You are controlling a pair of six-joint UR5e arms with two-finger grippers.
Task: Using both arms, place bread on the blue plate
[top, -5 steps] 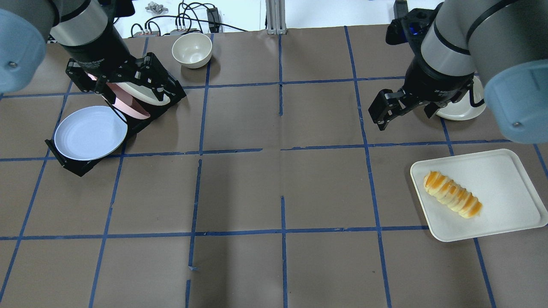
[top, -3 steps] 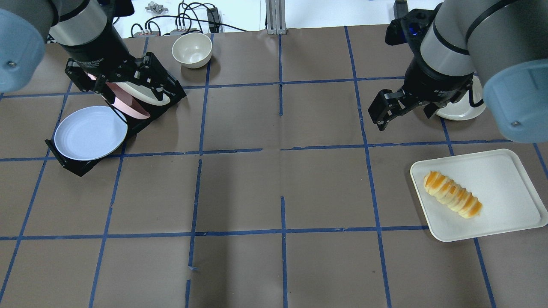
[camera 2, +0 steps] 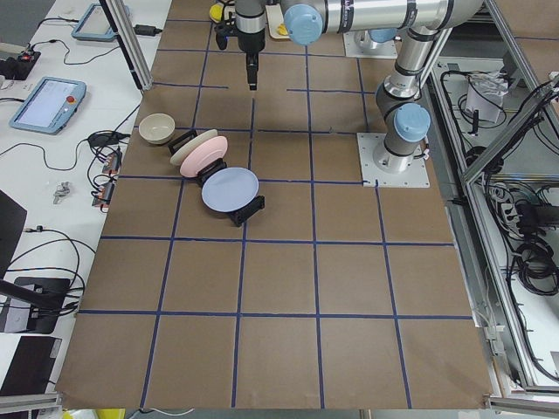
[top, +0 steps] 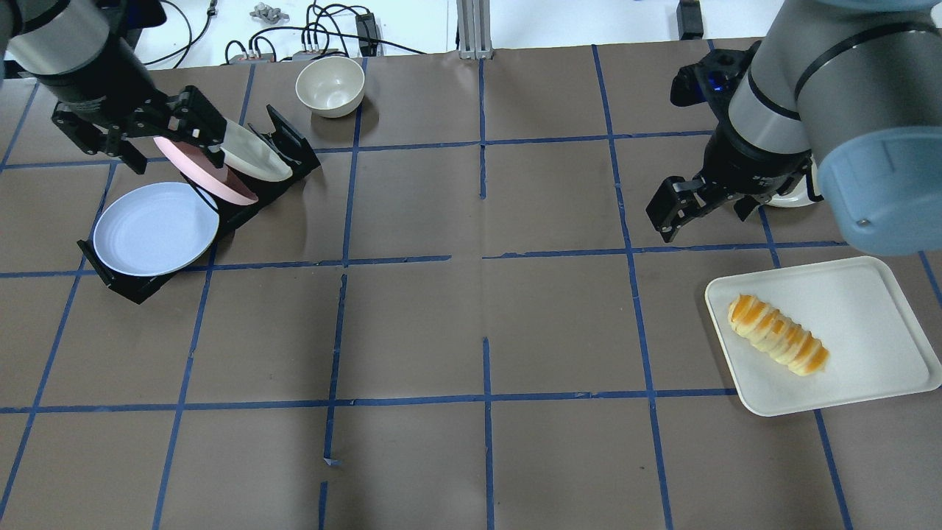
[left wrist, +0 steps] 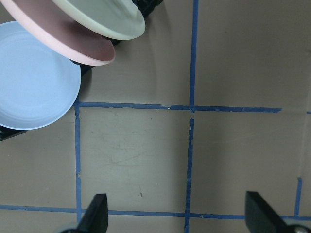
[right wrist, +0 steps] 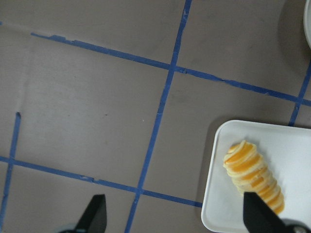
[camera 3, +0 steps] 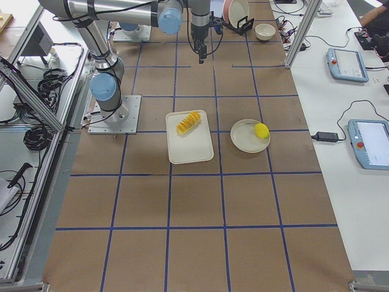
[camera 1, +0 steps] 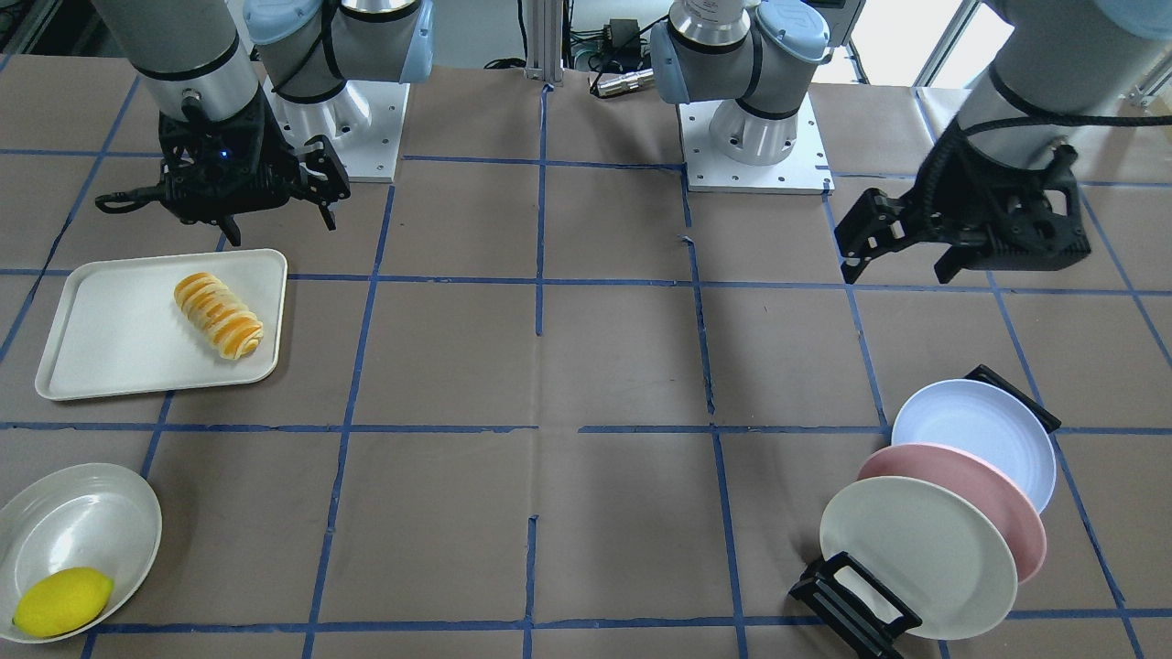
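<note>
The bread (top: 778, 335) lies slantwise on a white tray (top: 861, 324) at the right; it also shows in the front view (camera 1: 218, 314) and right wrist view (right wrist: 253, 176). The blue plate (top: 156, 228) leans in a black rack (top: 287, 140) at the left, nearest me, and shows in the left wrist view (left wrist: 34, 77). My left gripper (top: 173, 151) is open and empty, hovering above bare table to the right of the rack. My right gripper (top: 703, 221) is open and empty, above the table just beyond the tray's far left corner.
A pink plate (top: 199, 169) and a cream plate (top: 254, 158) stand in the same rack behind the blue one. A cream bowl (top: 330, 85) sits at the far edge. A white dish (camera 1: 82, 522) holding a lemon (camera 1: 64, 599) lies beyond the tray.
My left arm has swung left, uncovering the pink and cream plates. My right gripper has shifted a little nearer to the tray. Both stay open; bread and plates have not moved.
</note>
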